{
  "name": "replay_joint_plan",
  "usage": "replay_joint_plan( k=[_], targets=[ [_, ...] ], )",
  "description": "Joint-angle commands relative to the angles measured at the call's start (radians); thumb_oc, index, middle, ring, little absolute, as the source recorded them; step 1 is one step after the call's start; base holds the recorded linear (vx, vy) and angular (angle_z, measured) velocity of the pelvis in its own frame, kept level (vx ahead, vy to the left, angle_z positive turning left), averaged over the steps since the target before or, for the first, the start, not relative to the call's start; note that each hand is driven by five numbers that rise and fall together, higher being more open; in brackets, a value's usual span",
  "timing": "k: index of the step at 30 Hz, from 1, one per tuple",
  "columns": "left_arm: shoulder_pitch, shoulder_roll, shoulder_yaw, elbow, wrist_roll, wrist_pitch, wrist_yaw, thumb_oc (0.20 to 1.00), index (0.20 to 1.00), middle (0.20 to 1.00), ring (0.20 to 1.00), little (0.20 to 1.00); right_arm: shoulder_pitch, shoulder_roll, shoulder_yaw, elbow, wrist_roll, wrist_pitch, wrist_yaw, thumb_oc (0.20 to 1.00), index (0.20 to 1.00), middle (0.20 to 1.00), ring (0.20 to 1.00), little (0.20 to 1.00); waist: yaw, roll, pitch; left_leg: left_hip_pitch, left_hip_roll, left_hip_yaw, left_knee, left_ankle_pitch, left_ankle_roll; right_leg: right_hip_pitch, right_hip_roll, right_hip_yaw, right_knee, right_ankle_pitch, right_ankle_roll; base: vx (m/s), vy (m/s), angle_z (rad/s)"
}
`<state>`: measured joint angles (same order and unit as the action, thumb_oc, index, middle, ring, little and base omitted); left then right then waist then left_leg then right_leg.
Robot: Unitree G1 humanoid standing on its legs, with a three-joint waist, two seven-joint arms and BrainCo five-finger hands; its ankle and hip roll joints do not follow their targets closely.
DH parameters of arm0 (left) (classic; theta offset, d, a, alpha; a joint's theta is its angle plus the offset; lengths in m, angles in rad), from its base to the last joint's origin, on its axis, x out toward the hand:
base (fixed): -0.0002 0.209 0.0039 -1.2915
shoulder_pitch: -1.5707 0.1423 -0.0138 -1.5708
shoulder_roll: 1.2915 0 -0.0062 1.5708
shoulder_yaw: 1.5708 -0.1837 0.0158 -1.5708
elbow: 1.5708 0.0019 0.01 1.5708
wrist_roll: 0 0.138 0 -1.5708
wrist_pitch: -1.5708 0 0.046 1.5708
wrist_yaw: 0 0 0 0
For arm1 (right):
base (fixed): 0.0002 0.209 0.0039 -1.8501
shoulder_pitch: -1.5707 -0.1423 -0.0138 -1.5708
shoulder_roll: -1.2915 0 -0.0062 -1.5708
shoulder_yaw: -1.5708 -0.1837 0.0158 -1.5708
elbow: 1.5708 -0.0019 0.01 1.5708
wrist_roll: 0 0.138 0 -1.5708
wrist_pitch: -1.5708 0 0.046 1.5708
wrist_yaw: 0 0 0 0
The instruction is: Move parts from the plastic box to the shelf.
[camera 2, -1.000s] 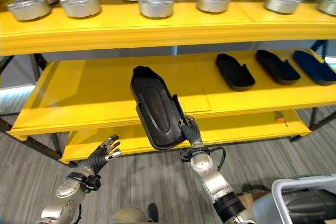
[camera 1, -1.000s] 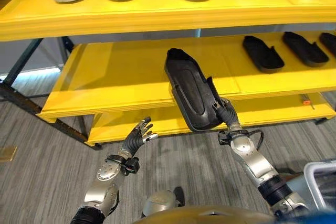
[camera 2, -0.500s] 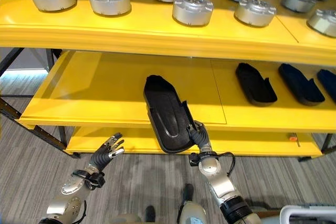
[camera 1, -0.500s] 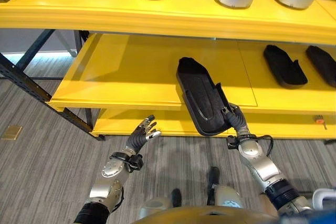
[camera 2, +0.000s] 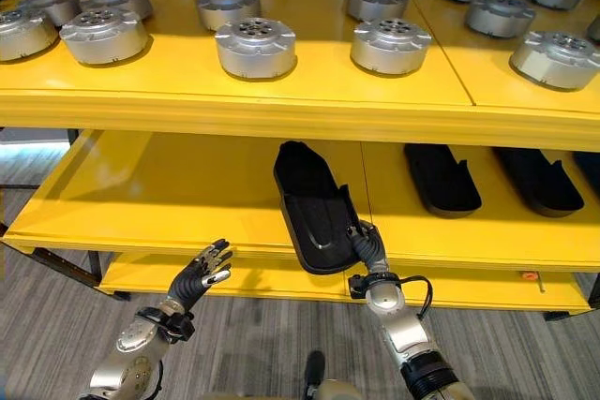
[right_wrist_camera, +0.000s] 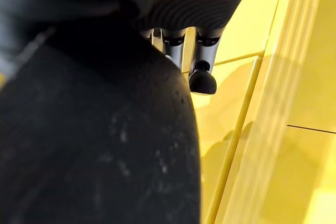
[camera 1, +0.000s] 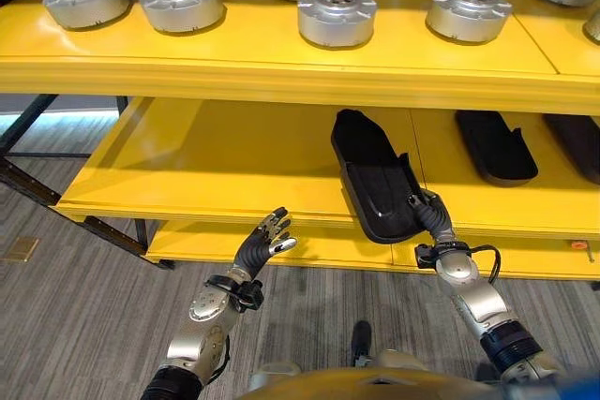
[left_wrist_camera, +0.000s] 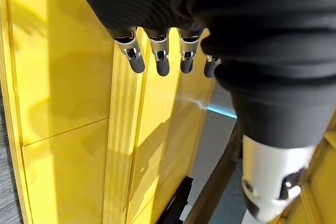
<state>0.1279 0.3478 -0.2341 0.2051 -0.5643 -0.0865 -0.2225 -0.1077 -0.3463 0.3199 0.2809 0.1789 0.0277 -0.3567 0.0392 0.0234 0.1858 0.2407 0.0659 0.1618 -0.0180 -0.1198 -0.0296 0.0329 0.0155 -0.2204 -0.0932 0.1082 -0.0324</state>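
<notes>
Your long black moulded plastic part (camera 1: 373,178), a shallow tray-like shell with a rounded far end, lies with most of its length over the yellow middle shelf (camera 1: 225,152), its near end overhanging the shelf's front edge. It looks stiff and fairly light, but its length puts a lot of leverage on a grip at one end, so expect it to tip or swing if you loosen before the shelf carries it. The smooth rim may also slide on the painted board. Your hold is at the near end, on the rim.

Your right hand (camera 1: 430,219) has its fingers (right_wrist_camera: 202,77) curled round that near rim, just at the shelf's front lip; in the right wrist view the dark shell sits hard against the palm. Your left hand (camera 1: 263,244) hovers below and to the left of the part, well apart from it, fingers relaxed and spread, holding nothing.

To the right on the same shelf lie similar black moulded parts (camera 2: 441,179). On the yellow top shelf (camera 2: 309,81) above stand rows of round silver metal housings (camera 1: 337,16).
</notes>
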Motion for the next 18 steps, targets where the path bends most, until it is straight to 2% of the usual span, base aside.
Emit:
replay_joint_plan(
  k=[1,8,10,12,15,16,18],
  targets=[
    [-0.001,0.014,-0.022,-0.053,0.007,-0.048,-0.006,1.0,1.0,1.0,1.0,1.0,-0.055,0.008,-0.025,-0.042,0.042,-0.067,-0.034,0.2,0.2,0.2,0.2,0.2,0.005,-0.042,-0.024,-0.098,-0.006,0.06,0.01,0.1,-0.009,0.094,-0.107,-0.026,0.026,-0.057,0.113,0.07,-0.064,0.09],
    [-0.014,0.02,-0.035,-0.068,0.02,-0.045,0.008,1.0,1.0,1.0,1.0,1.0,-0.056,0.023,-0.039,-0.017,0.064,-0.07,-0.046,0.2,0.2,0.2,0.2,0.2,-0.008,-0.03,-0.02,-0.122,-0.005,0.075,0.073,0.08,-0.011,0.093,-0.106,-0.024,0.041,-0.073,0.096,0.09,-0.095,-0.06],
    [-0.021,0.019,-0.036,-0.064,0.004,-0.047,0.029,1.0,1.0,1.0,1.0,1.0,-0.056,0.024,-0.038,-0.015,0.069,-0.073,-0.041,0.2,0.2,0.2,0.2,0.2,-0.012,-0.025,-0.015,-0.144,0.002,0.085,0.134,0.094,-0.018,0.089,-0.104,-0.027,0.05,-0.082,0.085,0.03,-0.085,0.02],
    [-0.027,0.016,-0.036,-0.054,0.011,-0.058,0.027,1.0,1.0,1.0,1.0,1.0,-0.059,0.022,-0.037,-0.017,0.064,-0.076,-0.04,0.2,0.2,0.2,0.2,0.2,-0.018,-0.025,-0.013,-0.164,0.008,0.111,0.212,0.086,-0.017,0.077,-0.11,-0.036,0.066,-0.094,0.074,-0.01,-0.063,0.08],
    [-0.036,0.009,-0.044,-0.042,0.021,-0.057,0.024,1.0,1.0,1.0,1.0,1.0,-0.065,0.02,-0.035,-0.01,0.054,-0.087,-0.036,0.2,0.2,0.2,0.2,0.2,-0.017,-0.022,0.001,-0.241,0.049,0.11,0.362,0.156,-0.041,0.067,-0.115,-0.046,0.09,-0.104,0.053,-0.04,-0.034,0.09],
    [-0.039,0.007,-0.044,-0.041,0.035,-0.054,0.015,1.0,1.0,1.0,1.0,1.0,-0.069,0.02,-0.034,-0.007,0.05,-0.091,-0.041,0.2,0.2,0.2,0.2,0.2,-0.022,-0.018,0.006,-0.255,0.086,0.116,0.366,0.185,-0.054,0.06,-0.114,-0.047,0.102,-0.107,0.049,-0.03,0.038,0.08],
    [-0.044,0.005,-0.046,-0.032,0.038,-0.055,0.005,1.0,1.0,1.0,1.0,1.0,-0.078,0.017,-0.03,-0.009,0.053,-0.081,-0.053,0.2,0.2,0.2,0.2,0.2,-0.039,-0.005,0.003,-0.227,0.127,0.141,0.277,0.196,-0.059,0.046,-0.124,-0.054,0.118,-0.11,0.059,0.01,0.183,0.14]
  ],
)
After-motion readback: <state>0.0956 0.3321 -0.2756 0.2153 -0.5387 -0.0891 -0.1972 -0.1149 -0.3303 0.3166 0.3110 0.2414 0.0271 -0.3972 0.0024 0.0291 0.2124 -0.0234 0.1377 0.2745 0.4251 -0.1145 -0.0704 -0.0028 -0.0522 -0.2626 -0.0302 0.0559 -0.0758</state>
